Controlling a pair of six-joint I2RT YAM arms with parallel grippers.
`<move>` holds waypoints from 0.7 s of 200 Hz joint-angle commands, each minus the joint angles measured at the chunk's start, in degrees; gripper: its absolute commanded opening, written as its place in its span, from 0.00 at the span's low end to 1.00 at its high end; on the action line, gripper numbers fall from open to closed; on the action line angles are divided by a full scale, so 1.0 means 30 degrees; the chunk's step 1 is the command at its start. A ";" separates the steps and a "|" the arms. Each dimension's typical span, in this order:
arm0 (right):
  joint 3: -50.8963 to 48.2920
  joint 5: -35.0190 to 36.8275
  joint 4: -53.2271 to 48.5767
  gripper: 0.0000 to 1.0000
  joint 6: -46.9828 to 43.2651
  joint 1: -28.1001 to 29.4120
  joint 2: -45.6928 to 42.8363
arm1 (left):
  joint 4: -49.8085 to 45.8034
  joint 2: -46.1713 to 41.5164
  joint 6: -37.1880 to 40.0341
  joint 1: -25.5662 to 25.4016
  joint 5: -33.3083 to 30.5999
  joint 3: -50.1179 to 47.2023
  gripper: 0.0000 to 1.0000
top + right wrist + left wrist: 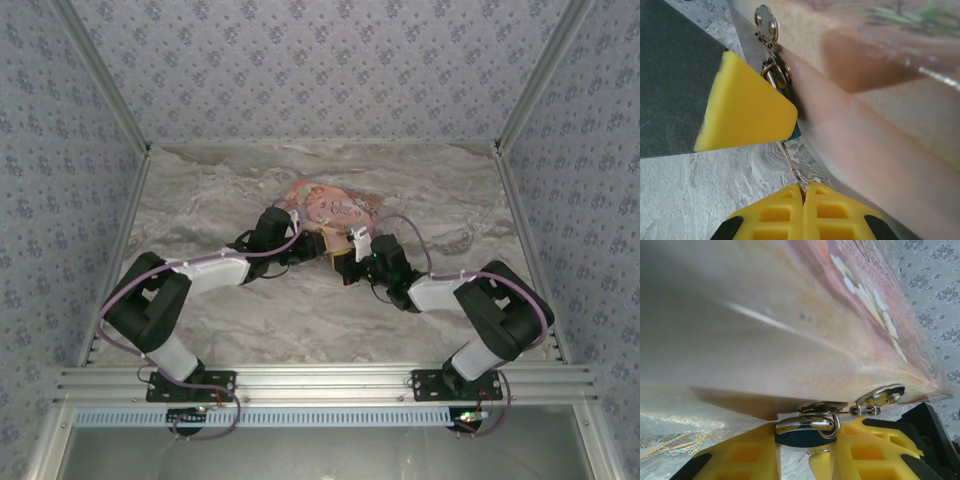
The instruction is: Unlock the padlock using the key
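- A back wall [320,70] papered in pale blue-grey with a small repeating floral motif runs across the top of the overhead view.
- The left wall [50,200] and the right wall [600,200] carry the same paper and slant in toward the far corners.
- A bare aluminium post stands in each far corner, at upper left [105,75] and upper right [538,75].
- The table top [200,190] has a grey-beige marble pattern with wavy veins.
- A grooved aluminium rail [320,380] crosses the bottom of the frame, with a pale blue slotted strip [320,417] just below it.
- The light is soft and even, with faint shadows.
- In the left wrist view, the wallpaper shows at upper right and the marble at lower left.
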 commanded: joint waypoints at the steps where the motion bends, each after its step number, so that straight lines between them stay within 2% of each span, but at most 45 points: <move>1: 0.0432 0.0192 0.0771 0.03 0.0279 -0.0104 0.0220 | 0.0645 -0.0616 -0.0358 -0.0168 0.0406 0.0734 0.25; 140: 0.0466 0.0784 0.1175 0.03 0.0546 -0.0214 0.0367 | 0.0676 -0.0602 -0.0673 -0.0172 0.0507 0.0770 0.25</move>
